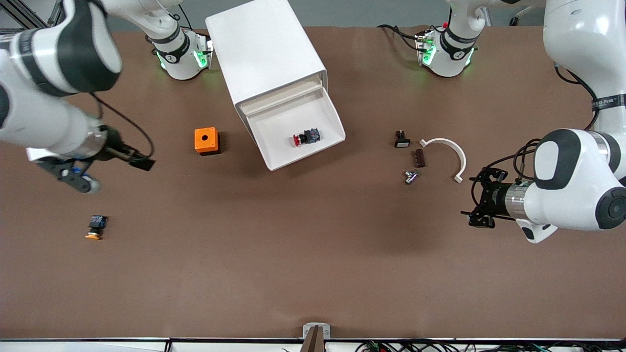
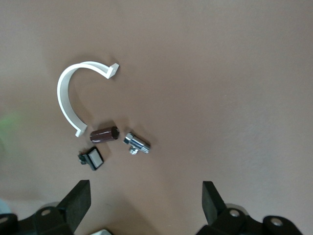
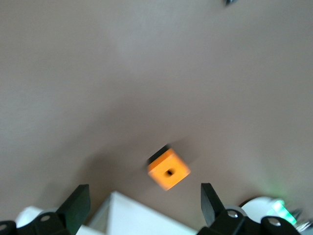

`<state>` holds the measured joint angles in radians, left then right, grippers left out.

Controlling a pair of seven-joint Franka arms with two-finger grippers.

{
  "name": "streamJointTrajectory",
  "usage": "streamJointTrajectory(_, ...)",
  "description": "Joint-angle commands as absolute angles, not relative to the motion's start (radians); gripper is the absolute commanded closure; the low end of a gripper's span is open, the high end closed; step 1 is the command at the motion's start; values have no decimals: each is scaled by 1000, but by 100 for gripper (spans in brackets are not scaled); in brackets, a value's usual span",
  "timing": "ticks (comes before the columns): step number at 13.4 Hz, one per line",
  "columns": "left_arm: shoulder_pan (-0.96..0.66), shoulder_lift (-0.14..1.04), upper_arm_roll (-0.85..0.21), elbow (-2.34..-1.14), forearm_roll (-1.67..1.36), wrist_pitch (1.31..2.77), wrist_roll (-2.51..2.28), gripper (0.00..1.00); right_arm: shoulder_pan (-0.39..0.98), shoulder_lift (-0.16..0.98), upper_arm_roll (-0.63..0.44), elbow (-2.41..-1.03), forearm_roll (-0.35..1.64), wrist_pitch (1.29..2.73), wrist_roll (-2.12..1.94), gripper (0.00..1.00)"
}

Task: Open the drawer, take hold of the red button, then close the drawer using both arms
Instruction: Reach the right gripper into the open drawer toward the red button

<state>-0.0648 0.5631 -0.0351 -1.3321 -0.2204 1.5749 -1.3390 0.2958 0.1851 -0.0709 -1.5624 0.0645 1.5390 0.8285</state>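
Button [image 1: 306, 137] lies on its side in the pulled-out drawer [image 1: 274, 149] of the cabinet [image 1: 264, 49], mid-table toward the robots' edge. Right gripper [image 1: 73, 177] hangs unclenched, empty, over the table's right-arm end; left gripper [image 1: 481, 205], fingers spread, empty, forearm level over the left-arm end.

Surfaces: mostly plastic on a matt brown table.

We note the table [image 1: 313, 254] top as matt brown, smooth, cloth or paper we cannot tell. The cabinet [image 1: 266, 54] and the drawer [image 1: 274, 142] look like smooth white plastic with a soft sheen. The button [image 1: 306, 137] has a glossy red cap. The orange cube [image 1: 205, 140] looks matt plastic. The small fitting [image 2: 137, 143] shines like polished metal; the white curved clip [image 2: 66, 98] looks plastic. The arms' [image 1: 572, 195] shells are glossy white.
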Motion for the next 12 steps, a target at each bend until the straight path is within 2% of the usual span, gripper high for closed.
streamJointTrajectory(1,-84,494,-49,-1437,-201,1586,-1296,0,415,166,-81,-1566,109,1554,1105,0)
streamJointTrajectory(4,-101,488,-101,-1477,-181,1591,-1282,0,552,176,-83,-1568,110,1621,1360,0)
streamJointTrajectory(8,-103,430,-204,-1638,-124,1739,-1284,0,688,241,-83,-1572,103,1736,1609,0)
streamJointTrajectory(12,-168,430,-253,-1692,-51,1796,-1284,0,781,322,-84,-1566,78,1815,1758,0)
